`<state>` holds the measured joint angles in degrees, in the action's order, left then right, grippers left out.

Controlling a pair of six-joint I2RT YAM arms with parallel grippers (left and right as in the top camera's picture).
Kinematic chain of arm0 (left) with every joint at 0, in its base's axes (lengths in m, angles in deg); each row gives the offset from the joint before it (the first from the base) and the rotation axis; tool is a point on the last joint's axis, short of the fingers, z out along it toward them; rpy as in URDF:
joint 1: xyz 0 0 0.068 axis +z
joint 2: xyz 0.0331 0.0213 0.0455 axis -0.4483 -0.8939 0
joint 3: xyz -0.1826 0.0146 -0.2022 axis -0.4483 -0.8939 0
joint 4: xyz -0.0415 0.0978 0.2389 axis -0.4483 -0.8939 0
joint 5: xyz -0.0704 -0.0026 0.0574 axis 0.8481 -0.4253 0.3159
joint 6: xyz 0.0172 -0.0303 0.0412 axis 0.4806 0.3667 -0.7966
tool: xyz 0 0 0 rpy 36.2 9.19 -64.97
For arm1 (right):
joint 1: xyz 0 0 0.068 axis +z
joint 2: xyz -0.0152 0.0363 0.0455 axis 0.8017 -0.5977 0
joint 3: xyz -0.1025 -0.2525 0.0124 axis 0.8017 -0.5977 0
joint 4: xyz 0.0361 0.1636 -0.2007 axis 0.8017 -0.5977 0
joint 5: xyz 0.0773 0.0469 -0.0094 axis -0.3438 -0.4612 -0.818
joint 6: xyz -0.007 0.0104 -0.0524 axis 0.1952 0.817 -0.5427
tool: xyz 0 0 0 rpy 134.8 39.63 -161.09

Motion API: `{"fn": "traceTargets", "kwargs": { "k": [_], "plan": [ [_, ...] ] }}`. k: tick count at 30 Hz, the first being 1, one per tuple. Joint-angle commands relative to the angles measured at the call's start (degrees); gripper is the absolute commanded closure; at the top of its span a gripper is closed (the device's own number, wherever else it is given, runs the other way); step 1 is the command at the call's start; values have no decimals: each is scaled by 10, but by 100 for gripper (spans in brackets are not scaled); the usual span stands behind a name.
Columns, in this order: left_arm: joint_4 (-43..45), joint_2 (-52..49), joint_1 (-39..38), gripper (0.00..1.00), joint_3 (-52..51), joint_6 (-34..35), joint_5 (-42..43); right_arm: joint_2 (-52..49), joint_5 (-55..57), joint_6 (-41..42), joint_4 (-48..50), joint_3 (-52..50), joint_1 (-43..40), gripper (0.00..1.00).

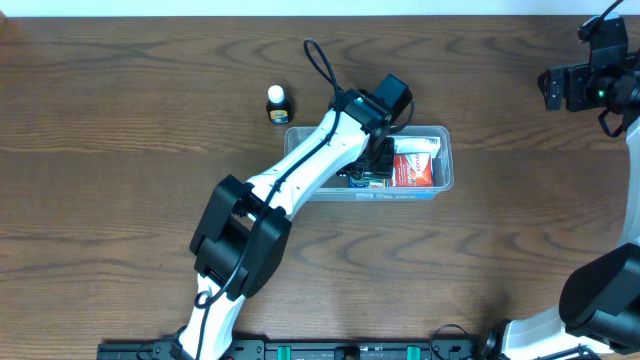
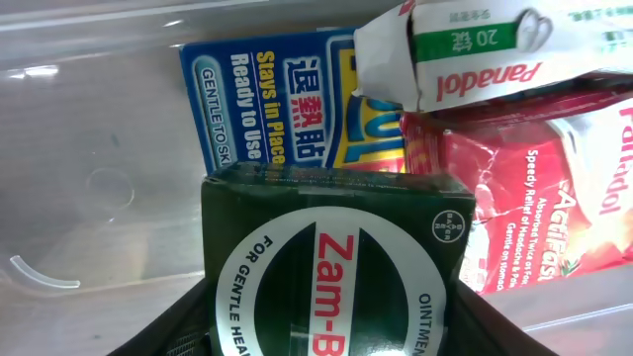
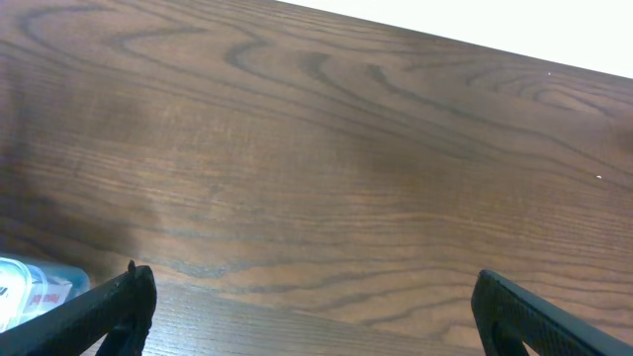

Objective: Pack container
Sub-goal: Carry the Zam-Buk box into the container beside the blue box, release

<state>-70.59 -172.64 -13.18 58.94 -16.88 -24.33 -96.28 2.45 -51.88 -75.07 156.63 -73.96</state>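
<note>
The clear container (image 1: 443,140) lies mid-table, right of centre. My left gripper (image 1: 378,158) reaches into it from above, and in the left wrist view this gripper (image 2: 331,338) is shut on a dark green Zam-Buk ointment box (image 2: 336,257), one black finger against each side. The box hangs just over the container's see-through floor (image 2: 89,198). Beyond it inside lie a blue patch packet (image 2: 267,99), a white Panadol box (image 2: 475,49) and a red Panadol packet (image 2: 554,198). My right gripper (image 3: 316,326) is open over bare wood, far off at the table's back right (image 1: 555,88).
A small bottle with a white cap (image 1: 277,103) stands just left of the container's far left corner. The dark wooden table (image 1: 120,150) stretches on all sides. A pale see-through edge (image 3: 30,287) shows at the lower left of the right wrist view.
</note>
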Motion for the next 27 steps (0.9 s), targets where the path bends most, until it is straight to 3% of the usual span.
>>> {"fn": "traceTargets", "kwargs": {
  "k": [1,23,27],
  "plan": [
    [-2,-2,2,46,0,4,-7,-4,-4,6,0,2,-4,1],
    [11,-2,1,40,0,4,-2,-4,-4,6,0,2,-4,1],
    [11,-2,1,29,0,4,-2,-4,-4,6,0,2,-4,1]
  ]
}}
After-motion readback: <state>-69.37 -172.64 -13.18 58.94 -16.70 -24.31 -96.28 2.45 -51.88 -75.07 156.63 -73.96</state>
